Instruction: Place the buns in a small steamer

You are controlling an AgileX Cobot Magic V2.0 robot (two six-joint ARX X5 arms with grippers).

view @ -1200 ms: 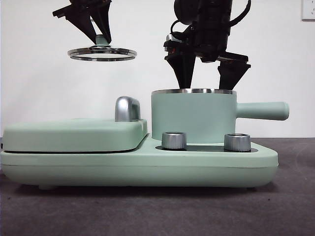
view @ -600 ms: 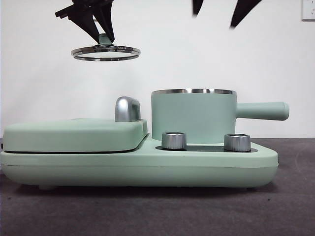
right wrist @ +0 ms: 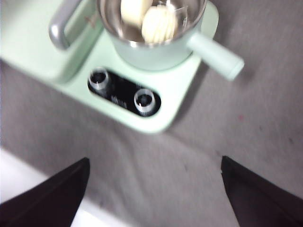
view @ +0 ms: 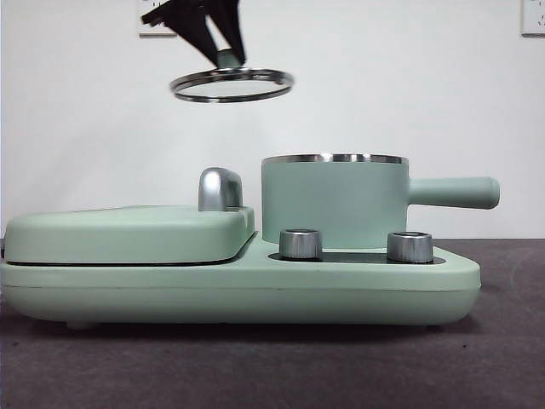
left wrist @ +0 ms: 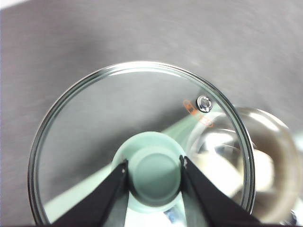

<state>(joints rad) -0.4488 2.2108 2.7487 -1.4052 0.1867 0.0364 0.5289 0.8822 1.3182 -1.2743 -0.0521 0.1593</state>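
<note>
The small steamer [view: 334,201] stands upright on the right half of the mint-green cooker base [view: 238,290], behind two steel knobs [view: 301,243]. Its long straight handle [view: 451,192] lies level and points away from the flat griddle section [view: 128,234], toward the right in the front view. From my right wrist view, both buns [right wrist: 146,19] sit side by side inside the pot: the plain cream one [right wrist: 132,10] and the pleated one [right wrist: 159,23], touching or nearly so.

My left gripper [left wrist: 154,163] has its jaws clamped on the green knob [left wrist: 152,176] of the glass lid [left wrist: 142,142], holding it high in the air, slightly tilted, above the gap between the chrome handle [view: 220,189] and the steamer. Half a second ago the lid hung farther over the griddle; it has now shifted toward the pot.

My right gripper [right wrist: 154,189] hangs well above the grey bench [right wrist: 213,142] with jaws wide apart and empty. In the front view its black tips, seen at the top edge half a second ago, are gone.
</note>
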